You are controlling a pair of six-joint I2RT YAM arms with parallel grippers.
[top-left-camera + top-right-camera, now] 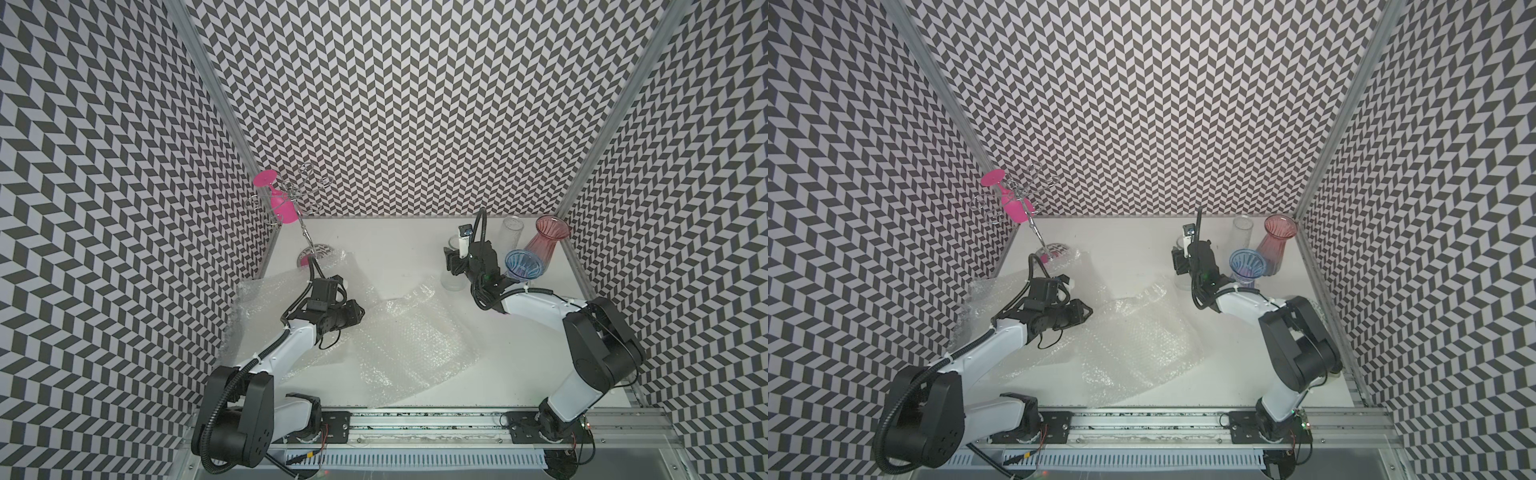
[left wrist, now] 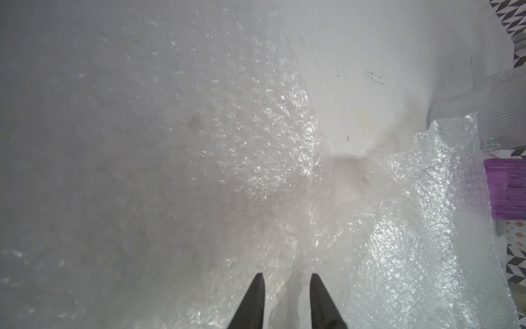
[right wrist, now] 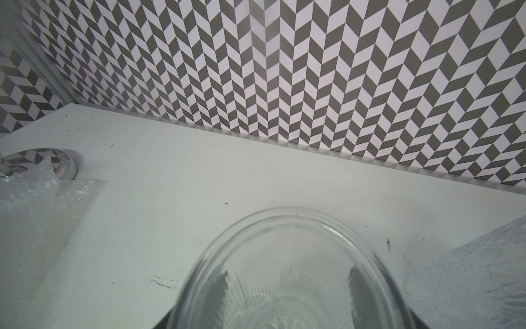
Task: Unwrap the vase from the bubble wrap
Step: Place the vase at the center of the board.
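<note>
The left fingers [image 2: 252, 302] stand narrowly apart over the bubble wrap [image 2: 256, 142]. The right fingers [image 3: 220, 286] clasp the clear vase [image 3: 290, 216].

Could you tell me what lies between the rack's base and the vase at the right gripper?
Bare table, apart from a bubble wrap corner by the base; the right wrist and both top views show it.

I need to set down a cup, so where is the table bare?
Two patches of table are bare: at the back, between the rack's base and the clear vase in the right claw; and front right, between the bubble wrap and the right arm's base. Left and centre lie under wrap; the back right corner is crowded with vases.
</note>
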